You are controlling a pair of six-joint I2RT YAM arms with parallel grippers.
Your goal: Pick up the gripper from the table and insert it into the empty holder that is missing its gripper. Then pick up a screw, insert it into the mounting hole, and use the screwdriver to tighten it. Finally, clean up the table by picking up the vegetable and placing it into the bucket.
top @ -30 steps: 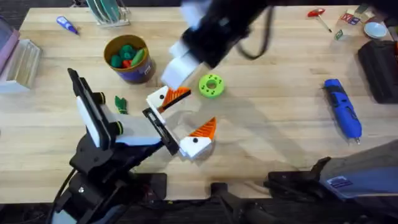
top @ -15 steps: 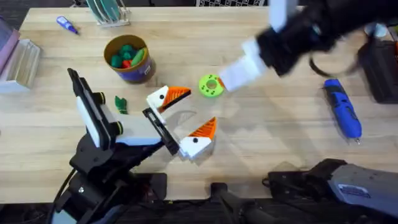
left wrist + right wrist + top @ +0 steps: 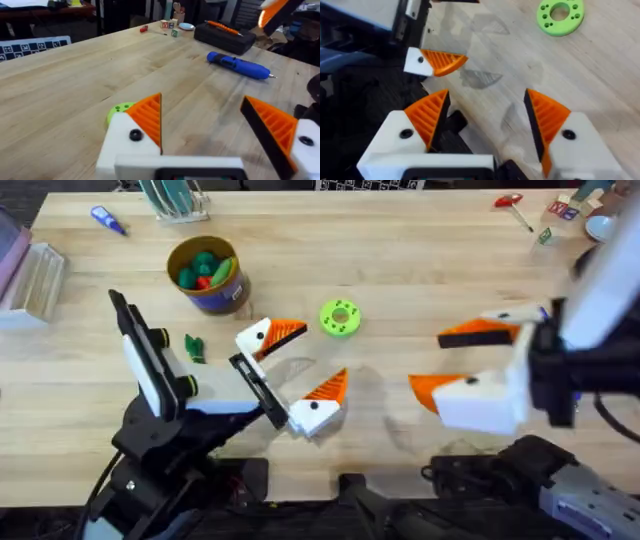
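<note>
My left gripper (image 3: 305,362) rests open low over the table's middle, both white fingers carrying orange ribbed pads, nothing between them (image 3: 210,125). My right gripper (image 3: 430,360) hangs open and empty, raised above the right front (image 3: 487,120). The dark green vegetable (image 3: 194,347) lies on the wood beside the left arm, below the bucket (image 3: 207,275), which holds toy vegetables. The blue screwdriver (image 3: 239,65) lies on the table beyond the left gripper, under the right arm. The loose gripper piece, an empty holder and the screw are out of view.
A lime-green disc with holes (image 3: 339,318) lies just past the left gripper. A small blue-handled tool (image 3: 108,220) and a rack (image 3: 175,198) sit at the back left. A red-handled tool (image 3: 512,205) lies back right. A black case (image 3: 225,36) stands behind the screwdriver.
The right arm has swung from above the disc near the bucket across to the right front, its gripper now showing open. The left arm and the table's things have not moved.
</note>
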